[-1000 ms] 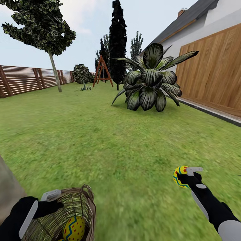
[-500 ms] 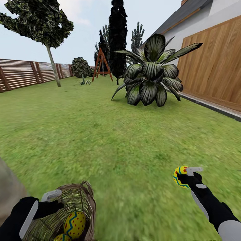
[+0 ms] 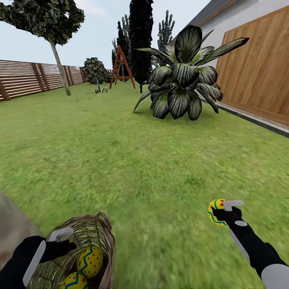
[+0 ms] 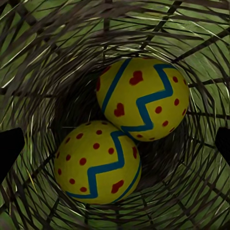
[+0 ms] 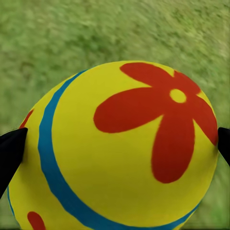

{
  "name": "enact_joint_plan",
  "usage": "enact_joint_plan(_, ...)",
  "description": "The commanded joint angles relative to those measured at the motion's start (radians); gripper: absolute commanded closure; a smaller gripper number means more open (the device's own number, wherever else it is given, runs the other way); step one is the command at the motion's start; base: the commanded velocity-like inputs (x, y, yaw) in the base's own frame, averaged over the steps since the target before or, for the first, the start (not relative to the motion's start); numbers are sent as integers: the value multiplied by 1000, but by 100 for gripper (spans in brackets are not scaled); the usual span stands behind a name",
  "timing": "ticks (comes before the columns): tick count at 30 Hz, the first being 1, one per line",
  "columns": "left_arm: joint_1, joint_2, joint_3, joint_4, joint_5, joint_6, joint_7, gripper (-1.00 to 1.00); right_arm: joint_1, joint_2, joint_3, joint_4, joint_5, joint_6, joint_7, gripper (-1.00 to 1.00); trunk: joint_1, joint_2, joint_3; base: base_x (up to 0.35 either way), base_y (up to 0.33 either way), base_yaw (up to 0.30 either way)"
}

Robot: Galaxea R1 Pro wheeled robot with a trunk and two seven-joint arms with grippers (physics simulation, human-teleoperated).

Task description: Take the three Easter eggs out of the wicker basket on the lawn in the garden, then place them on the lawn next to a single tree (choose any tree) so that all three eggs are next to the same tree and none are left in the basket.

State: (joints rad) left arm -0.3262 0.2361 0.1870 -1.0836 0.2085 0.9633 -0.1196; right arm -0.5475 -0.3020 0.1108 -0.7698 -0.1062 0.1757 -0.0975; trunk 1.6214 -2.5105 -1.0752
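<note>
Head view: right pincer (image 3: 220, 210) clamped on one egg (image 3: 214, 211) above lawn (image 3: 152, 168); left pincer (image 3: 66, 237) at wicker basket (image 3: 102, 230) rim, grip state not clear. Two eggs (image 3: 89, 261) inside, so 1 of 3 out, none placed.

Left wrist: both eggs (image 4: 143, 98) touching at basket bottom, axes unclear.

Right wrist: held egg's (image 5: 120, 148) rounded end faces cam, fingertips (image 5: 10, 146) on both sides, long axis approx. along pincer.

Yellow Easter egg (image 5: 115, 148) with red flower, between gripper fingertips (image 5: 10, 151), lawn (image 5: 96, 33) beyond
</note>
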Motion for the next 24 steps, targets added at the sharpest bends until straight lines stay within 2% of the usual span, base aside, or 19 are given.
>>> enact_joint_plan(1, -1, -1, 2, 0, -1, 5, -5, -100, 0, -2, 7, -2, -10, 4, -10, 100, 0, -1, -5, 0, 0, 0)
enact_joint_plan(16, -1, -4, -1, 2, -1, 5, -5, -100, 0, -3, 7, -8, -17, -3, -9, 100, 7, -4, -63, 0, 0, 0)
enact_joint_plan(17, -1, -7, -1, 2, -1, 5, -5, -100, 0, -3, 6, -11, -17, -12, -8, 100, 7, -4, -67, 0, 0, 0)
enact_joint_plan(20, -1, -11, -1, 2, -1, 4, -5, -100, 0, -2, 5, -15, -18, -146, -11, 100, 9, -5, -78, 0, 0, 0)
enact_joint_plan(24, -1, -13, -1, 2, -1, 4, -5, -100, 0, -2, 2, -16, -19, -180, -10, 100, 11, -6, -94, 0, 0, 0)
